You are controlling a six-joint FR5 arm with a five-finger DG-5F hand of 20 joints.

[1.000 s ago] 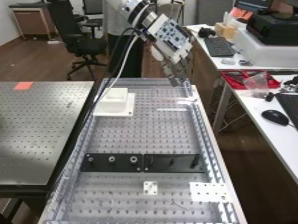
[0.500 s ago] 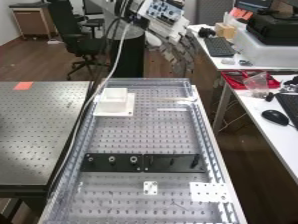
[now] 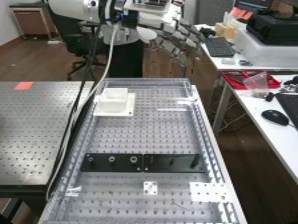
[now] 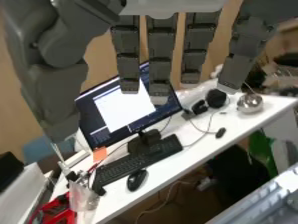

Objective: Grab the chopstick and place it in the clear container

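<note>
Chopstick [image 3: 174, 99], as far as I can make out from here, is the thin pale length lying crosswise at one o'clock. Taking the biggest first: the bench [image 3: 153, 135] is holed metal, with clear walls [image 3: 148, 80] round it. Whether those walls are the clear container, I can't tell. The hand [image 3: 174, 40] hangs beyond the far end, between twelve and one o'clock, its fingers [image 4: 161, 60] long, partly curled and only part open, with nothing I can see between them. At eleven o'clock sits a white box [image 3: 114, 100], which doesn't look clear to me. A short white strip [image 3: 172, 109] lies just on the near side of the stick, easy to mistake for it.

Smallest, and fussiest, is the stick itself. I'd expect it light and stiff, hard to break in a gentle pinch but quick to roll or spin. I'd take it across the middle, thumb against fingertips, square to its length; near an end, it would likely droop and swing.
</note>
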